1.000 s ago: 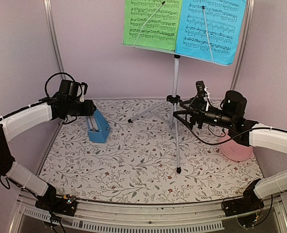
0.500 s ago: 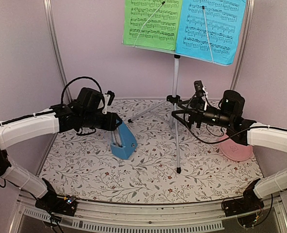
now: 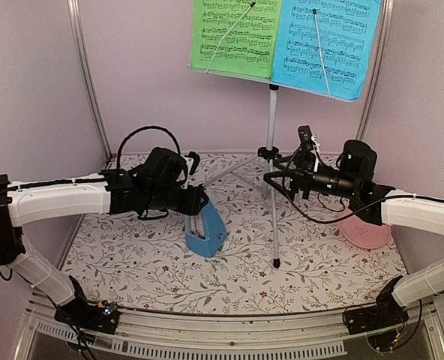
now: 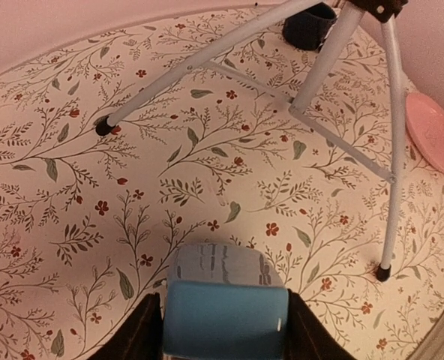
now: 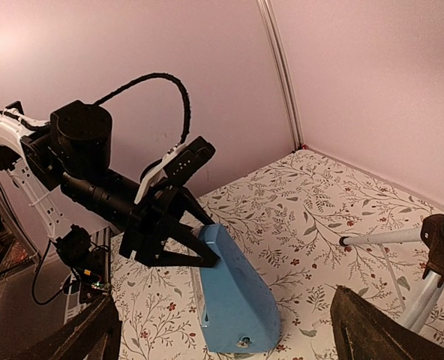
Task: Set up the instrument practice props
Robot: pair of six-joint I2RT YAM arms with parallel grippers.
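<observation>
Grips the blue pyramid metronome (image 3: 207,234) near its narrow top with the left gripper (image 3: 196,202), one finger on each flank, jaws closed against its sides. Holds it tilted, base down low at the floral tablecloth (image 3: 162,281), left of the middle of the table; cannot tell whether the base touches the cloth or hangs just above it.

Just to the right, apart from the metronome, stands the silver music stand (image 3: 271,120) on its tripod. Plants the front leg (image 3: 274,225) toward the near edge and stretches the left leg (image 3: 223,172) back behind the metronome and the left wrist, so hems the metronome in on the right and behind. Bears at the top a green sheet (image 3: 241,45) on the left and a blue sheet (image 3: 334,45) on the right, side by side.

Holds the right gripper (image 3: 274,171) just beside the pole at the tripod hub, jaws wide apart, nothing between them.

Shows a pink plate (image 3: 366,231) under the right arm at the cloth's right edge, and a dark mug (image 4: 310,26) beyond the tripod legs by the back wall.
</observation>
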